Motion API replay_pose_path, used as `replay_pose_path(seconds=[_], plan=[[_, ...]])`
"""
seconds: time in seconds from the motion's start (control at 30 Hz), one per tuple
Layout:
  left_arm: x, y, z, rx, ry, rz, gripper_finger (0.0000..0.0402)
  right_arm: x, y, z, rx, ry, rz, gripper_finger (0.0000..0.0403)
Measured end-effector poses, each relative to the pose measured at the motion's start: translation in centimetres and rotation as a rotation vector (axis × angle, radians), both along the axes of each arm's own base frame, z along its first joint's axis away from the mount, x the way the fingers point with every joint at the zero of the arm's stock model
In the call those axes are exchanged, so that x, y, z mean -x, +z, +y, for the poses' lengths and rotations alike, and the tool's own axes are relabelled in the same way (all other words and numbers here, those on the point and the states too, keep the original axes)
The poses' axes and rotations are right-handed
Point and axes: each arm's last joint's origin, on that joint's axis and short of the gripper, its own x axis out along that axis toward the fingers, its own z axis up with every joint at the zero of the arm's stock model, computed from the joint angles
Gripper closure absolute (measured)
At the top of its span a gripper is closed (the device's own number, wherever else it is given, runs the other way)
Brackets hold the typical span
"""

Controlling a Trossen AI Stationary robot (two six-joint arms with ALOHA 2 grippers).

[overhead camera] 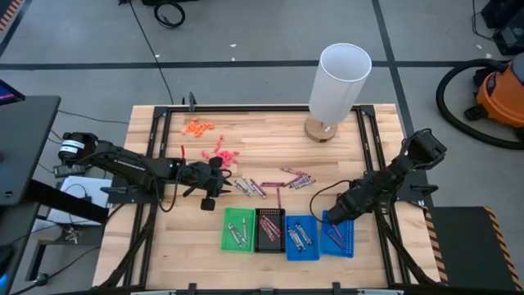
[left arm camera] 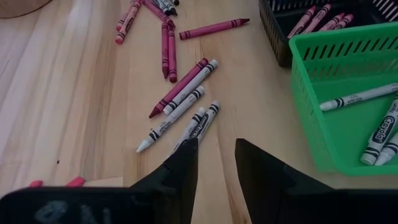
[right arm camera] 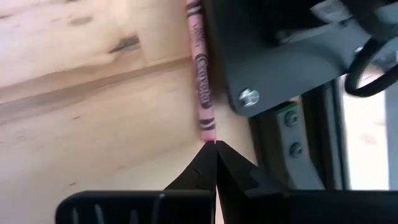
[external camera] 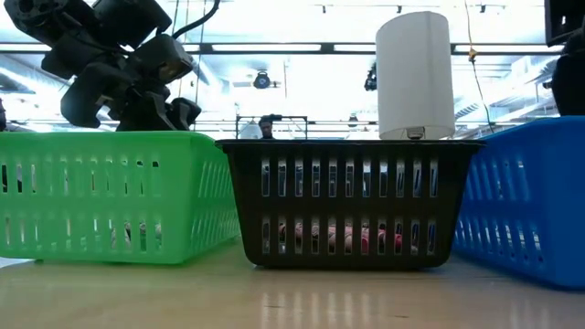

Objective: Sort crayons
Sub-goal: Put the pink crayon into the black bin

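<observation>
Several crayons (left arm camera: 180, 99) lie loose on the wooden table (overhead camera: 262, 139) just ahead of the left gripper (left arm camera: 216, 155), whose fingers stand spread with bare wood between them; the nearest white sticks almost meet one fingertip. We see the right gripper (right arm camera: 215, 149) pressed together, its tips just short of the end of one pinkish-red crayon (right arm camera: 201, 81) that runs away from the tips along a grey metal part.

From above, we find more sticks sorted into four small trays in a row at the near edge: green tray (overhead camera: 239, 229), black tray (overhead camera: 269, 229), then two blue trays (overhead camera: 301, 238), with the right gripper (overhead camera: 332, 220) over the farthest blue one. This view also shows the orange bits (overhead camera: 198, 126) and coral-pink bits (overhead camera: 221, 152) behind the left arm, and the white cylinder (overhead camera: 338, 82) at the far edge.

At table height the trays' walls hide most of their contents; we make out only pink tones through the black tray's slots. In the left wrist picture the green and black trays are cut off at the edge.
</observation>
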Motion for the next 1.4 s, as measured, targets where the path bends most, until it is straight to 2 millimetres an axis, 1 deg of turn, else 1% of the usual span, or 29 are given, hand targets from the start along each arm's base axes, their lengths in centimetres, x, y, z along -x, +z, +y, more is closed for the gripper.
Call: replay_pose_path(seconds=[0.13, 0.37, 0.63, 0.87, 1.1, 1.27, 1.33, 1.4], plan=[[0.0, 0.0, 0.0, -0.001, 0.0, 0.006, 0.0285, 0.5, 0.2, 0.0, 0.012, -0.003, 0.048, 0.0395], [0.0, 0.0, 0.0, 0.0, 0.001, 0.006, 0.0285, 0.8, 0.2, 0.2, 0.021, 0.019, 0.056, 0.0394], [0.0, 0.0, 0.0, 0.008, 0.006, 0.007, 0.0285, 1.7, -1.3, -0.4, 0.026, 0.037, 0.025, 0.0394], [0.0, 0.0, 0.0, 0.013, 0.01, 0.007, 0.0285, 1.7, -1.5, -0.6, 0.034, 0.05, 0.016, 0.0394], [0.0, 0.0, 0.0, 0.006, 0.005, 0.007, 0.0285, 1.2, -1.4, -0.5, 0.059, 0.11, -0.038, 0.0394], [0.0, 0.0, 0.0, 0.006, 0.004, 0.007, 0.0285, -0.2, -0.7, -0.2, 0.213, 0.251, -0.2, 0.0394], [0.0, 0.0, 0.0, 0.006, 0.004, 0.007, 0.0285, -0.7, -0.5, -0.1, 0.247, 0.282, -0.252, 0.0394], [0.0, 0.0, 0.0, 0.006, 0.004, 0.007, 0.0285, -1.0, -0.2, 0.0, 0.261, 0.299, -0.269, 0.0394]])
